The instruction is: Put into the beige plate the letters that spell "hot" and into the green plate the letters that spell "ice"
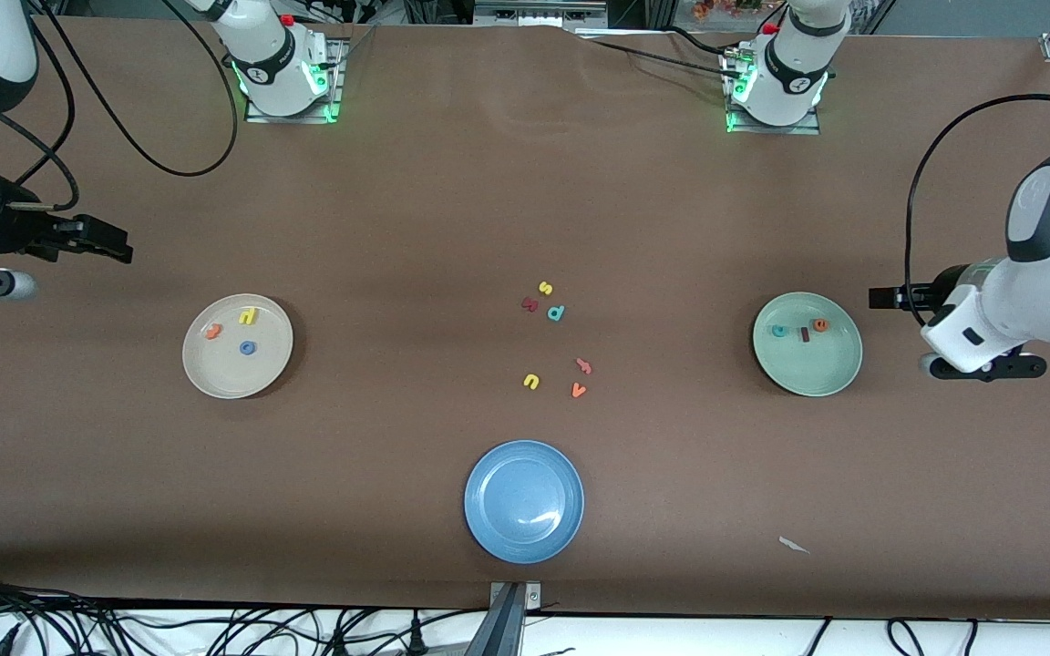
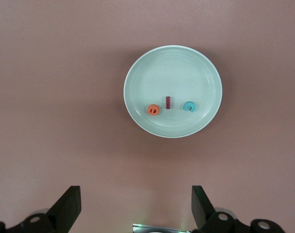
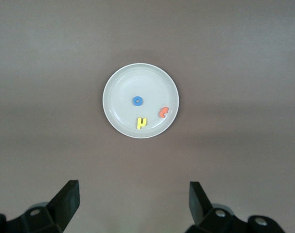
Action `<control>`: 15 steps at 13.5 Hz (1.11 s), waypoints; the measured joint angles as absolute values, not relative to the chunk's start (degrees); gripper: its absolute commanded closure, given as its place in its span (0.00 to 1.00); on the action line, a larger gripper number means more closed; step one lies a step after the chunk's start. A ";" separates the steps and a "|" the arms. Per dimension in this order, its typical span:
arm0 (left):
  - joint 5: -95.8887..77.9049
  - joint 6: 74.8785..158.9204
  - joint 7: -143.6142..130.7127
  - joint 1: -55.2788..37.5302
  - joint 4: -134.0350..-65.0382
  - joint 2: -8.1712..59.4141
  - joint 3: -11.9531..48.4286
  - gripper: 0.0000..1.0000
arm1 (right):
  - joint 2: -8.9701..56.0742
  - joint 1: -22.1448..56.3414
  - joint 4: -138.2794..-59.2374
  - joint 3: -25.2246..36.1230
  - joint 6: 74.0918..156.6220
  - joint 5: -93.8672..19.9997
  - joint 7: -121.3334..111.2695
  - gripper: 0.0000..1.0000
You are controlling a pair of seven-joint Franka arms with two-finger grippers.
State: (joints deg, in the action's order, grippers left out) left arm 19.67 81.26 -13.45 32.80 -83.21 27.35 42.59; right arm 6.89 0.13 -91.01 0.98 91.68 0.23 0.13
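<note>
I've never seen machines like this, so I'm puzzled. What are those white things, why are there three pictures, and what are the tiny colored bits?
The white things are two robot arms at a brown table. One picture looks down from high up; the other two come from cameras on each arm's wrist. The left pincer and right pincer are both open, holding nothing, up in the air. The beige plate holds a yellow h, blue o and orange t. The green plate holds a teal c, dark red i and orange e. The blue plate holds nothing. Spare letters lie mid-table.
</note>
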 measured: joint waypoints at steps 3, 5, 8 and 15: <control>19.67 81.24 -13.47 33.07 -82.39 27.22 42.52 0.00 | 6.89 0.10 -90.87 1.35 91.55 0.23 0.13 0.00; 19.67 81.24 -13.47 33.54 -80.67 26.75 42.32 0.00 | 6.89 0.12 -90.84 1.31 91.55 0.23 0.13 0.00; 19.52 81.21 -13.23 35.27 -78.73 25.94 42.34 0.00 | 6.89 0.22 -90.73 1.04 91.55 0.22 0.13 0.00; 16.85 81.18 -13.24 35.45 -78.03 22.69 43.11 0.00 | 6.89 1.11 -90.07 0.57 91.54 0.20 0.13 0.00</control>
State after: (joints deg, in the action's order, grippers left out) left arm 16.85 81.18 -13.24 35.45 -78.03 22.69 43.11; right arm 6.89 1.11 -90.07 0.57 91.54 0.20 0.13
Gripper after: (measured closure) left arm 0.000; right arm 0.000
